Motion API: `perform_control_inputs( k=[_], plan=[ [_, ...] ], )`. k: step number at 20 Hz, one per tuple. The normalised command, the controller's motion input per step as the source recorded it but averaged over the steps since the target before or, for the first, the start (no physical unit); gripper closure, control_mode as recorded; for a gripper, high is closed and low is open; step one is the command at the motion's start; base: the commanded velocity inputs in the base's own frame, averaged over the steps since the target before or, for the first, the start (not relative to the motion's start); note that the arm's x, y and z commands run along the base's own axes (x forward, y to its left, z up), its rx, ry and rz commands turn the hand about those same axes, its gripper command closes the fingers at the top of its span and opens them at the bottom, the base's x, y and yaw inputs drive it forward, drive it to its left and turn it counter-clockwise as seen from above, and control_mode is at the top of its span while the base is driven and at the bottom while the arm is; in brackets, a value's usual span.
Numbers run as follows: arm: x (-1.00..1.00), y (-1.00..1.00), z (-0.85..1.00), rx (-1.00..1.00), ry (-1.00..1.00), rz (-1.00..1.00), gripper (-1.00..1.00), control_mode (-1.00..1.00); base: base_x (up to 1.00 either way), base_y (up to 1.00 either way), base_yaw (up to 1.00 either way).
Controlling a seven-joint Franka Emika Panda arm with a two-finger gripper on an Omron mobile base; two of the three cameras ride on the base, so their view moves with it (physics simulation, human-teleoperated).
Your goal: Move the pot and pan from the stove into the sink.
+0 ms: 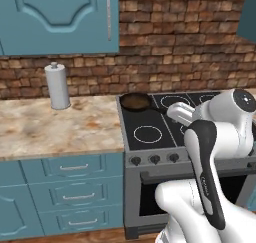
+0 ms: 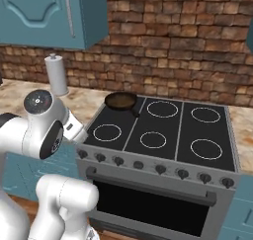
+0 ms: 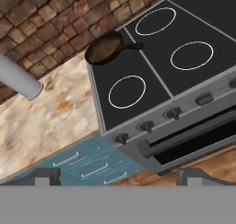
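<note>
The pan (image 1: 135, 102) (image 2: 120, 100) (image 3: 103, 48), shallow and brown inside with a thin black handle, sits on the back left burner of the stove (image 1: 135, 119) (image 2: 175, 130) (image 3: 154, 50). The other ring burners are bare. The pot and the sink are out of view. My gripper (image 3: 122, 177) is open, its two dark tips far apart with nothing between them. It hangs well short of the pan, in the air in front of the stove.
A marble counter (image 1: 60, 127) runs left of the stove, with an upright paper towel roll (image 1: 57, 86) (image 2: 57, 76) (image 3: 18, 78) near the brick wall. Teal wall cabinets (image 1: 60, 17) hang above it and teal drawers (image 1: 75, 194) sit below. Knobs line the range front.
</note>
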Motion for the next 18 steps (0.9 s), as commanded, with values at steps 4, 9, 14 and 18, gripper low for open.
perform_control_inputs(
  k=[4,9,14,18],
  plan=[
    [0.0,0.0,0.0,0.0,0.0,0.0,-1.0,1.0,0.56,0.0,-0.04],
    [0.0,0.0,0.0,0.0,0.0,0.0,-1.0,1.0,0.48,0.01,-0.03],
    [0.0,0.0,0.0,0.0,0.0,0.0,-1.0,1.0,0.36,0.01,-0.04],
    [0.0,0.0,0.0,0.0,0.0,0.0,-1.0,1.0,0.41,0.0,-0.05]
  ],
)
